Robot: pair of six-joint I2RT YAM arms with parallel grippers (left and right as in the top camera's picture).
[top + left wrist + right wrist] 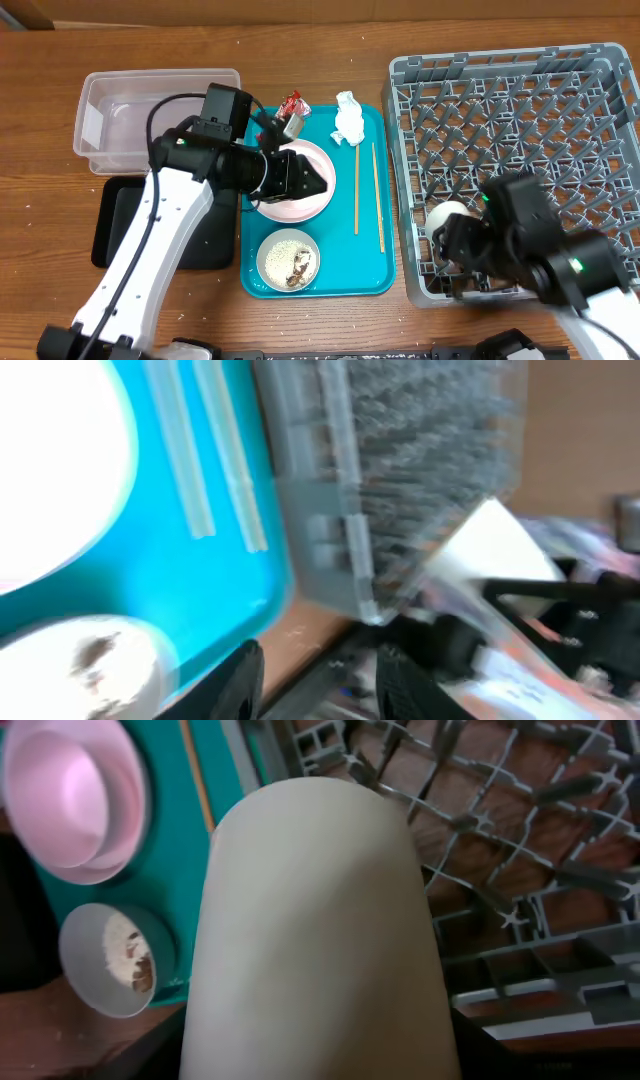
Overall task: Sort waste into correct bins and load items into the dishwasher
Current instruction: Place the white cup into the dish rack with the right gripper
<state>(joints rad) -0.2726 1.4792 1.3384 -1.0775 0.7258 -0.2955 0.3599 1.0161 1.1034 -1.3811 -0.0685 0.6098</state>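
Loading underway: the right claw (pixel 458 238) is clamped on the cup (pixel 320 940), with the dish rack (pixel 500 62) directly beneath it. Next it must lower the cup inside and let go (tipping seems possible). The left claw (pixel 320 680), its 2 fingers (pixel 240 682) apart, hovers above the plate (pixel 290 207).

No word, number or brand can be read in any view. The crinkled red wrapper (pixel 290 101) at the far edge of the teal plastic serving tray (pixel 375 270) bears pale marks, too small to make out.
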